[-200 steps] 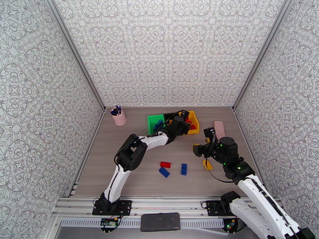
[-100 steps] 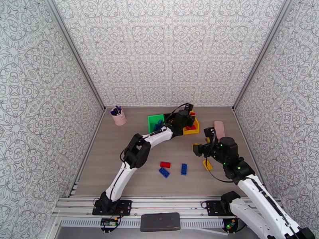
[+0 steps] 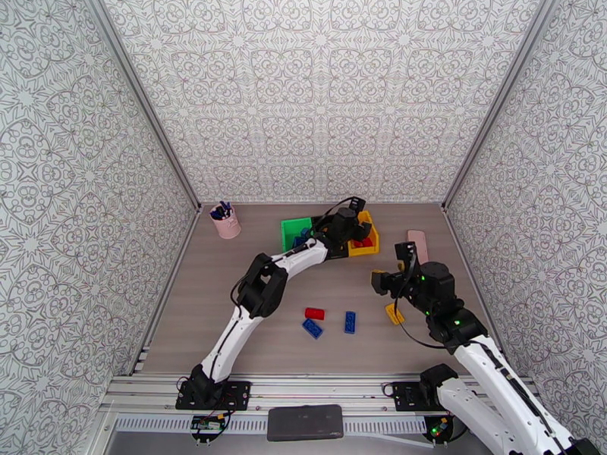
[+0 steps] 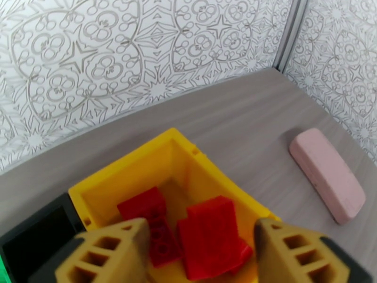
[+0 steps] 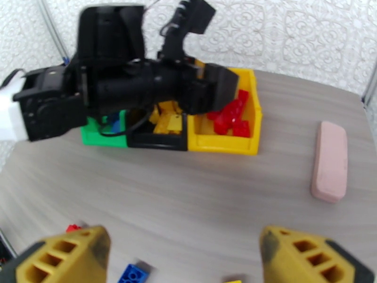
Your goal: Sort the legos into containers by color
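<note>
My left gripper [image 4: 202, 254] hangs open over the yellow bin [image 4: 141, 161], its yellow fingers [image 4: 110, 255] wide apart. Below the gap, several red legos [image 4: 207, 237] lie in that bin. From above, the left gripper [image 3: 355, 221] sits over the yellow bin [image 3: 370, 248], beside the green bin [image 3: 290, 235]. The black bin [image 5: 155, 140] between them holds yellow legos [image 5: 167, 122]. On the table lie a red lego [image 3: 314, 313], two blue legos [image 3: 312, 327] [image 3: 350, 321] and a yellow lego [image 3: 394, 314]. My right gripper [image 3: 389, 268] hovers open above the table, holding nothing.
A pink slab [image 3: 417, 244] lies at the right, near the right gripper. A pink cup of pens [image 3: 225, 220] stands at the back left. Patterned walls close the table on three sides. The left arm stretches across the middle of the table.
The left gripper has moved further back and right, over the yellow bin, and its jaws have opened. The right arm has shifted only slightly.
</note>
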